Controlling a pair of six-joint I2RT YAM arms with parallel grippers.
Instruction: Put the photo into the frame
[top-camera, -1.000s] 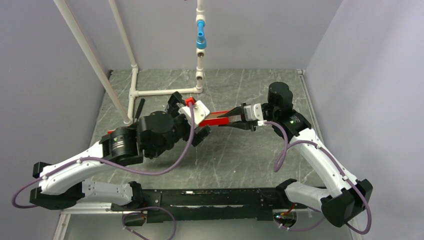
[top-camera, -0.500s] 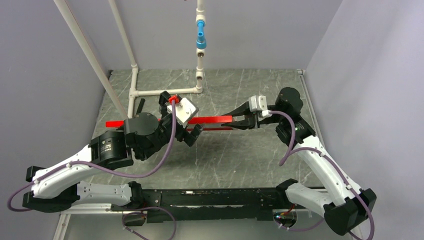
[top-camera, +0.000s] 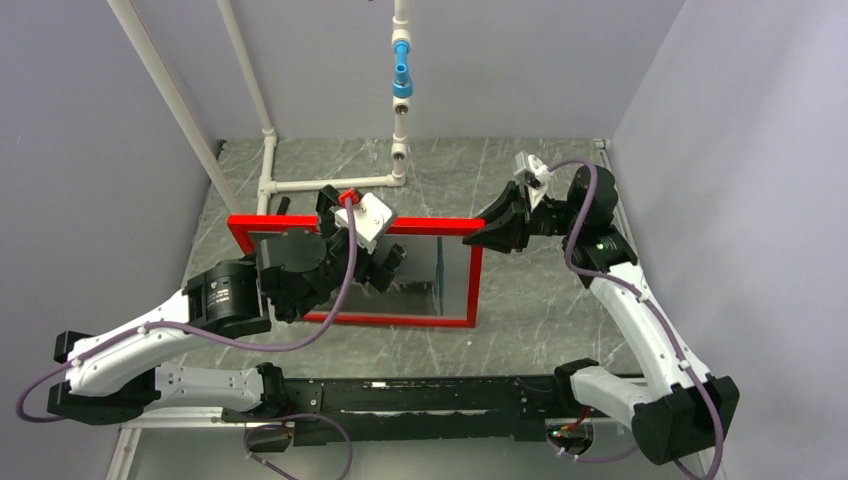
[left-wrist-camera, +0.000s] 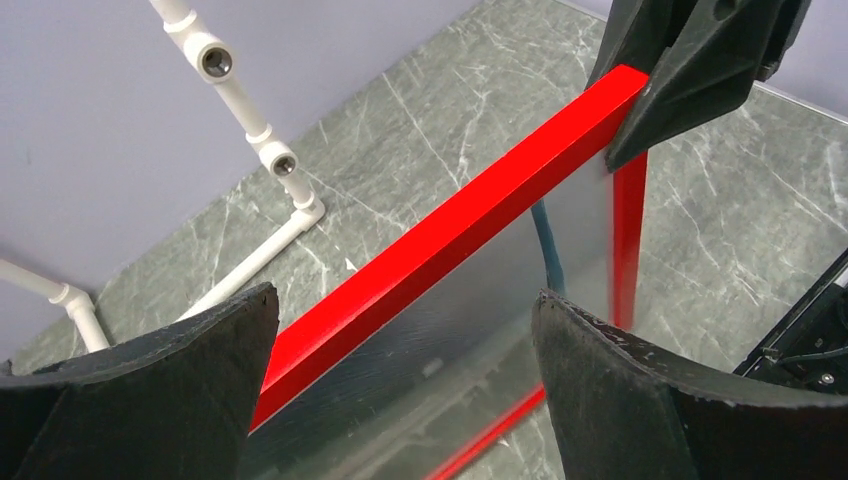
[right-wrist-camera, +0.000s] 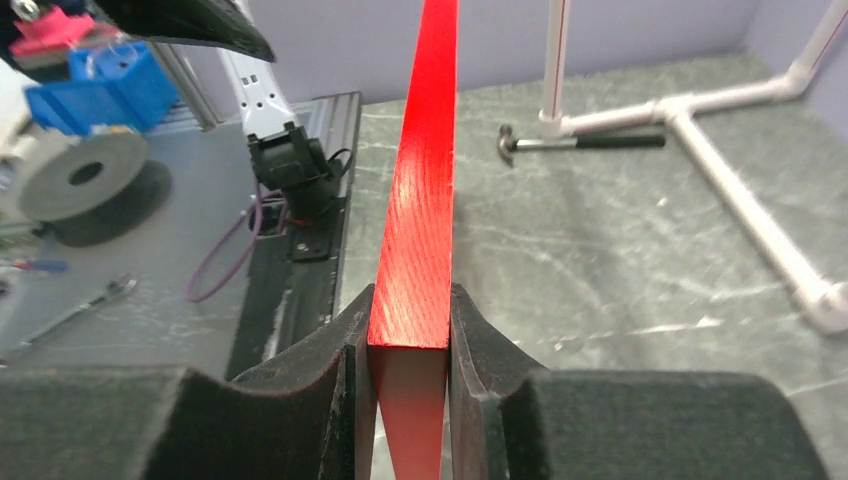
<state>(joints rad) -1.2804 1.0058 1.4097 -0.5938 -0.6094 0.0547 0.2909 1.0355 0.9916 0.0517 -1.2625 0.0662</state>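
My right gripper (top-camera: 478, 236) is clamped on the upper right corner of the red frame (top-camera: 476, 285), about the middle of the overhead view, with the pads squeezing the rail from both sides. The frame's tipped up on edge with its red face toward that camera and its bottom rail down near the grey marbled table (top-camera: 540, 310). There's a shiny pane (left-wrist-camera: 470, 330) sitting in it. My left gripper (left-wrist-camera: 405, 385) is spread as wide as it goes and holds nothing, with the top rail running between its fingers. A hammer (right-wrist-camera: 580, 142) lies by the white pipes (right-wrist-camera: 740, 210), upper right of the right wrist view.
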